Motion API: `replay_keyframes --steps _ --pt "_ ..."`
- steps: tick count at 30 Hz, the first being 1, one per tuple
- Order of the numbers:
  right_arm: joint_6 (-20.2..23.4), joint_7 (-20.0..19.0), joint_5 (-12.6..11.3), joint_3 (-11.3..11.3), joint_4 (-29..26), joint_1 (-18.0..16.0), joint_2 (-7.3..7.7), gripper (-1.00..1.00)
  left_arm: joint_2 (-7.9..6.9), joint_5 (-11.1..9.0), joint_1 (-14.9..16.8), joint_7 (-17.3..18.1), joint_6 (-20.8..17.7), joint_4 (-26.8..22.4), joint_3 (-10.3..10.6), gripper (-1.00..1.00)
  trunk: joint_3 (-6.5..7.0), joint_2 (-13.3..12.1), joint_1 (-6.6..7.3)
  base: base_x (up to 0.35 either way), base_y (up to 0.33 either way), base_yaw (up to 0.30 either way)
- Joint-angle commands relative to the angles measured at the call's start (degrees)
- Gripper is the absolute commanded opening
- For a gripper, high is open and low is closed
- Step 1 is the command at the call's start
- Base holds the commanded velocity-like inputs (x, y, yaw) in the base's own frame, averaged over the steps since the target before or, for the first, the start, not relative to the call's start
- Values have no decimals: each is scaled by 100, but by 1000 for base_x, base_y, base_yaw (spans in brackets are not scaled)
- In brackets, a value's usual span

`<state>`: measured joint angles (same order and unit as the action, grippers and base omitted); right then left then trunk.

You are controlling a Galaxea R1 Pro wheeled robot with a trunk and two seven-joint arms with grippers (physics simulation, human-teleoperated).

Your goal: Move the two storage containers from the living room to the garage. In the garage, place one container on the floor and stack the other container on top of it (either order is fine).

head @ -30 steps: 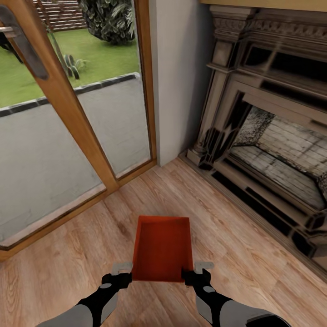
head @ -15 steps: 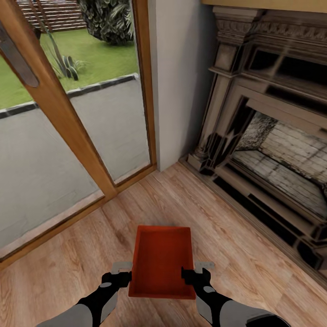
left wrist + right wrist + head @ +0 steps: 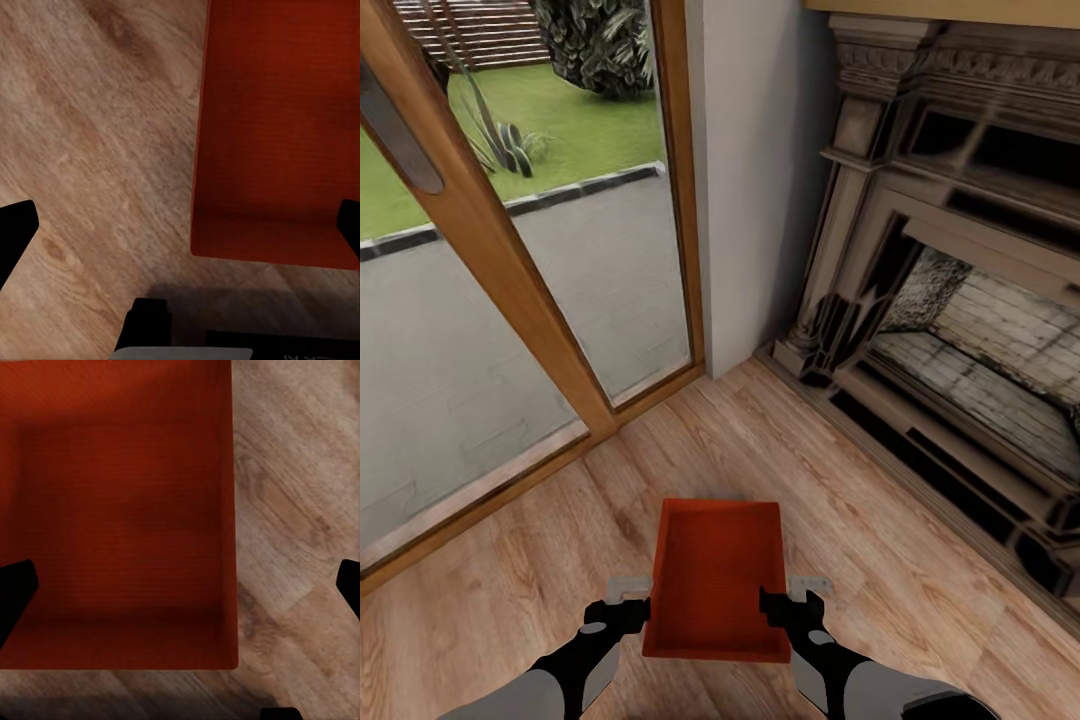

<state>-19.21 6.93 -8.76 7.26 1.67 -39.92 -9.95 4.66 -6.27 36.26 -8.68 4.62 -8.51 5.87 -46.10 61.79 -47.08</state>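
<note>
One red-orange storage container (image 3: 712, 580) sits on the light wood-plank floor of the living room, just ahead of me. My left gripper (image 3: 643, 607) is at its left wall and my right gripper (image 3: 768, 603) at its right wall, both near the end closest to me. The left gripper (image 3: 180, 232) shows its black fingers (image 3: 15, 240) spread wide on either side of the container (image 3: 277, 127) wall. The right gripper (image 3: 180, 585) is spread just as wide, with one finger over the container (image 3: 120, 510) interior and the other finger (image 3: 349, 585) over the floor. Neither presses the wall.
A brick fireplace (image 3: 960, 330) with a dark brown surround runs along the right. A wood-framed glass door (image 3: 530, 290) to a patio and lawn is ahead on the left, with a white wall corner (image 3: 755, 180) between the two. Wood floor (image 3: 490, 590) lies to both sides.
Since a second ago the container has dropped lower in the head view, its near end now past the fingertips. The view shifted slightly. Nothing has moved in the last half second.
</note>
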Motion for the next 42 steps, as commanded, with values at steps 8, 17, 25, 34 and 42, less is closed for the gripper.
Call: replay_keyframes --steps 8,17,25,34,42 --pt "-37 20 -59 40 18 -7 44 100 1 -84 3 -28 22 -22 46 100 -3 3 0 0 0 0" --pt "-36 36 -64 31 18 -7 52 100 -4 -79 3 -28 22 -36 45 100 -129 283 -154 0 0 0" --pt "-38 21 -212 30 18 -7 70 100 -3 -40 3 -23 22 -20 52 100 -273 604 -330 0 0 0" --pt "-30 11 -239 30 17 -7 72 100 3 -25 3 -20 22 13 63 100 -434 965 -527 0 0 0" --pt "-30 10 -185 37 17 -7 125 100 -2 -31 3 -26 22 -25 56 100 -578 1286 -703 0 0 0"
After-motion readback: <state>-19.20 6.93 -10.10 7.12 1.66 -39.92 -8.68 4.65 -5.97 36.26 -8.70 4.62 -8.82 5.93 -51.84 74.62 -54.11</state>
